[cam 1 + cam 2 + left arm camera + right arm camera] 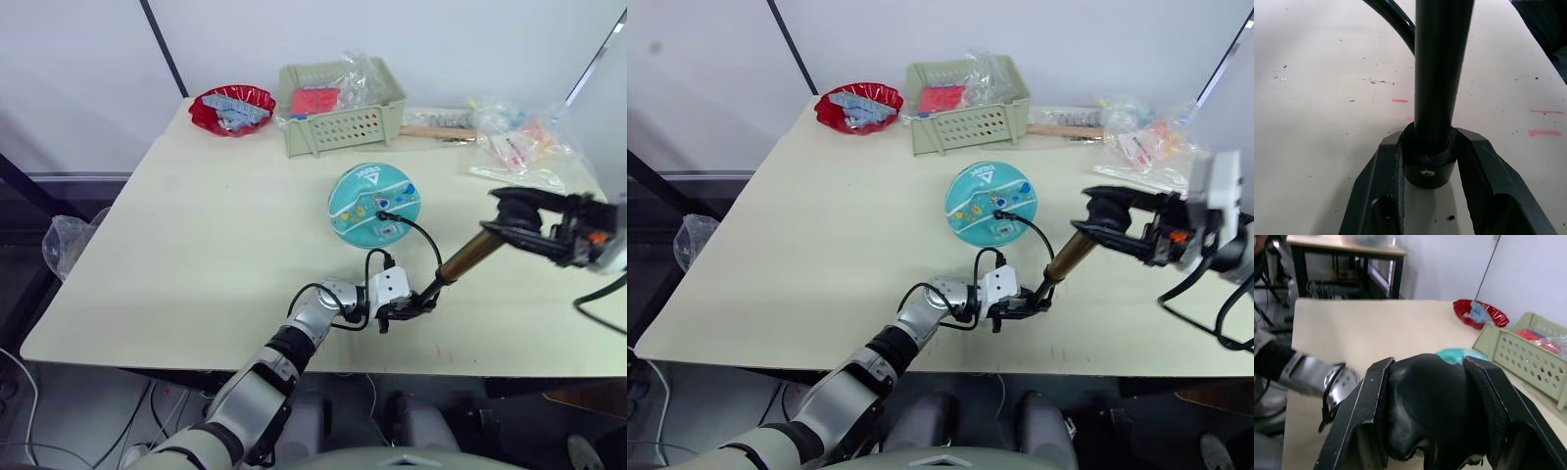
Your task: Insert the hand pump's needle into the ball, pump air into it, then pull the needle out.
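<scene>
The teal ball [373, 204] rests on the table [196, 255], right of centre. The hand pump [470, 257] slants over the table's front right part, its brass cylinder rising to the right. My left gripper [404, 307] is shut on the pump's black lower end cap [1429, 166], close to the tabletop. My right gripper [511, 219] is shut on the black T-handle [1427, 416] at the upper end. A thin black hose [423, 237] loops from the pump's base to a small black fitting [383, 215] on top of the ball. The needle itself is hidden there.
At the back stand a red bowl [233, 108] and a green perforated basket [341, 106] holding bags. A wooden-handled tool [436, 131] and plastic bags [519, 147] lie at the back right. The table's front edge runs just below my left gripper.
</scene>
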### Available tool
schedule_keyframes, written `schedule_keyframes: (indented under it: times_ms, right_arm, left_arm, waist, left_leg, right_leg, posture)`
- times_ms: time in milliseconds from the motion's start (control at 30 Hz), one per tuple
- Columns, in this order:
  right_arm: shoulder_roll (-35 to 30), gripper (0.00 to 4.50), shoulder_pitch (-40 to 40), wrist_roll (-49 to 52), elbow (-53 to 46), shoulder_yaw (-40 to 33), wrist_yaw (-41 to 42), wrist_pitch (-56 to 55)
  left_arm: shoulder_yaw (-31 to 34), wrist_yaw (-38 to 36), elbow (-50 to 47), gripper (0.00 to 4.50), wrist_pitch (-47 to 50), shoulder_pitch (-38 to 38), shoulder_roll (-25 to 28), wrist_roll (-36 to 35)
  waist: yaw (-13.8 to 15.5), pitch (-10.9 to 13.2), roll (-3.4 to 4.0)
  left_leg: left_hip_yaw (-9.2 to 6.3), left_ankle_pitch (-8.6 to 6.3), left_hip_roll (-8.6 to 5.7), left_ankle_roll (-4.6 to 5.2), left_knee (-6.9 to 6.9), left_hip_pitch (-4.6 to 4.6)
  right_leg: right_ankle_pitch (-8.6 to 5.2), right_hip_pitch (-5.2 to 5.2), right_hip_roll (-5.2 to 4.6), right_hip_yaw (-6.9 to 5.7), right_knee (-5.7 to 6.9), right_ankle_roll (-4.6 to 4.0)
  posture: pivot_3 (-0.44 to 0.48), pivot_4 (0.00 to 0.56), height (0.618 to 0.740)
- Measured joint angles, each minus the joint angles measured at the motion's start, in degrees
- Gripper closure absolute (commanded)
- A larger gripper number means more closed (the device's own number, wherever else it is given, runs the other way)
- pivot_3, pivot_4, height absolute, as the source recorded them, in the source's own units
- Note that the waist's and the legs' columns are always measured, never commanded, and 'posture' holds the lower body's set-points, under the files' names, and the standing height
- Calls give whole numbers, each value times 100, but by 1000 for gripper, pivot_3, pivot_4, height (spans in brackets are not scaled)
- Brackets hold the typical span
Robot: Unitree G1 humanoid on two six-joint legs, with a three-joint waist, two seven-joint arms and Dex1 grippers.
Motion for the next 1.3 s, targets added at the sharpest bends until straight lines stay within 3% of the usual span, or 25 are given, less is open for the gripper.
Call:
schedule_keyframes:
  times_ms: [433,667,1300]
  right_arm:
    - [813,2708,485,-1504,751,1191,-200,-1257]
    - [915,2708,465,-1537,866,1190,-205,-1476]
    - [-363,2708,-598,383,607,-54,238,545]
  left_arm:
    - [-47,-9,1,3432,-10,-9,25,32]
    - [-46,-9,1,3432,-10,-9,31,32]
    - [-44,-85,-57,3432,-89,-68,12,-64]
  waist:
    - [4,-50,11]
    - [2,-51,15]
    - [6,31,110]
  left_leg:
    - [7,0,5,-1,-14,21]
    - [10,0,5,-1,-15,24]
    - [13,0,-2,0,-8,-24]
  right_leg:
    - [-12,6,4,8,0,-24]
    - [-13,7,5,11,0,-26]
    - [-2,-22,-4,9,-1,-9]
  posture:
    - [0,150,740]
    - [0,150,740]
    - [0,150,740]
